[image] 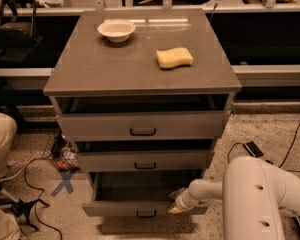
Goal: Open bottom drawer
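The bottom drawer [115, 208] is the lowest of three grey fronts, with a small black bar handle [146, 214] at its centre. It stands pulled out well past the middle drawer [145, 160], and its dark inside shows. My gripper [176, 205] is at the right part of that drawer's front top edge, at the end of the white arm [250, 189] coming from the lower right. The fingertips lie over the drawer's rim.
On the cabinet top [140, 64] sit a white bowl [116, 30] and a yellow sponge [174, 57]. The top drawer [142, 125] is slightly out too. Cables and a blue X mark [64, 183] lie on the floor at left; a black device [253, 148] lies at right.
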`<state>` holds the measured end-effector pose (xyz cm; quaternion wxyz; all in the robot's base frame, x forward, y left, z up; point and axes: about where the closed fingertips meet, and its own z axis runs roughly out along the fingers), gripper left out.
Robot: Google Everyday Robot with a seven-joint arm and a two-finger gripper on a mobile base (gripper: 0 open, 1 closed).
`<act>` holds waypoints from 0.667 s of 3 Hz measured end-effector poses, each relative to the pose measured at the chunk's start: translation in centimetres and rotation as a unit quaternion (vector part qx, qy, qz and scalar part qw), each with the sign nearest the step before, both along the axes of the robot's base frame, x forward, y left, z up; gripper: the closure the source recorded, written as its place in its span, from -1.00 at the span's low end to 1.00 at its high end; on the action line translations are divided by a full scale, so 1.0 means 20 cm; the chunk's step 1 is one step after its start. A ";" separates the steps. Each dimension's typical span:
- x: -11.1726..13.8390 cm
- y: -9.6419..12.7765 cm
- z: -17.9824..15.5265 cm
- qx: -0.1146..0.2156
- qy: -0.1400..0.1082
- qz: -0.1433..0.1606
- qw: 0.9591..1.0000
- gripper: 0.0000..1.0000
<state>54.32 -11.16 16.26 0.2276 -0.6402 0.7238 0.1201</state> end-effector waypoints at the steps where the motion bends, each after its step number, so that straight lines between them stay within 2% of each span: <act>1: -0.12 -0.06 -0.04 0.018 -0.001 -0.028 0.999 0.48; 2: -0.11 -0.05 -0.01 0.018 -0.001 -0.028 0.999 0.02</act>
